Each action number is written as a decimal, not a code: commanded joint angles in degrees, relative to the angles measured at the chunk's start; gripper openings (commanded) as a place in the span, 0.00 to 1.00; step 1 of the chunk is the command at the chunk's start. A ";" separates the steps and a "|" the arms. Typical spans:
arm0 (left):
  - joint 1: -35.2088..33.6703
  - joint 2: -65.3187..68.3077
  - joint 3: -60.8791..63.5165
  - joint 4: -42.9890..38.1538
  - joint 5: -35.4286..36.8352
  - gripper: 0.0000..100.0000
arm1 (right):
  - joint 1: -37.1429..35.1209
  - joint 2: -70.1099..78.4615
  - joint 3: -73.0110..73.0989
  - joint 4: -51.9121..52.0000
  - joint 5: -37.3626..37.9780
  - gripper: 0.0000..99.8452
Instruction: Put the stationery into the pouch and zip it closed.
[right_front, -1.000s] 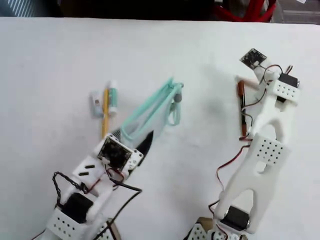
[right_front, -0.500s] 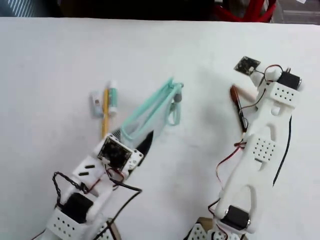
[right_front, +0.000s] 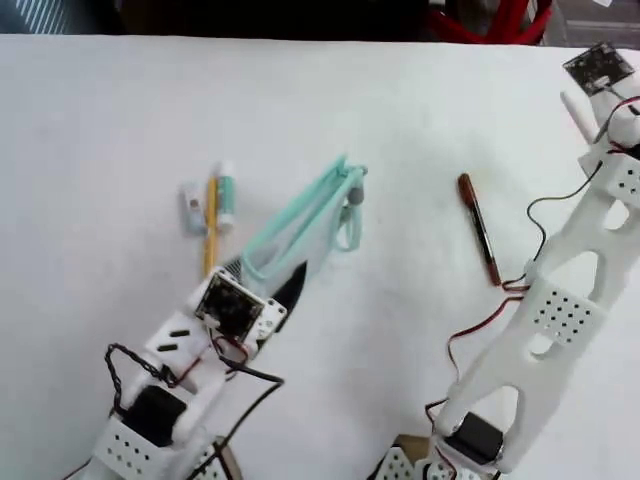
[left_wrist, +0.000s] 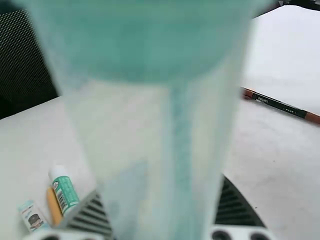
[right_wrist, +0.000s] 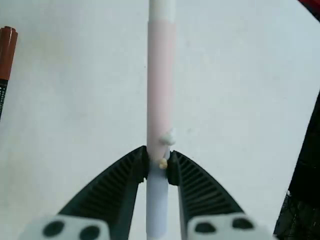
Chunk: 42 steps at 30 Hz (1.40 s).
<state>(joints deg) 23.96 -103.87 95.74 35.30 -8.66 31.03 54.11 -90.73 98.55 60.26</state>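
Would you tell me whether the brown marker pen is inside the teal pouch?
Out: the brown marker pen lies on the white table, apart from the teal mesh pouch.

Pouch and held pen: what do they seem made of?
Pouch: probably soft, frosted teal plastic, since light shows dimly through it. Pen: likely matte plastic, pale pink and white, smooth and straight in the right gripper.

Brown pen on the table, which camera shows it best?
High view: the brown pen lies whole on the table. Left wrist view cuts it off at the edge, beside the pouch; right wrist view catches one brown end.
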 joint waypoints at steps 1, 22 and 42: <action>-0.31 -0.57 -0.53 0.00 0.53 0.15 | 0.31 -11.91 6.95 0.57 -3.60 0.02; -0.57 -0.57 -0.44 0.44 3.34 0.19 | -33.89 -88.31 73.05 -0.66 -35.25 0.02; -0.66 -0.57 -0.44 0.00 3.60 0.19 | -68.97 -91.38 80.18 -26.15 -54.77 0.02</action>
<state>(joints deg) 23.69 -103.87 95.74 35.30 -5.58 -35.87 -38.20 -12.40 75.52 6.02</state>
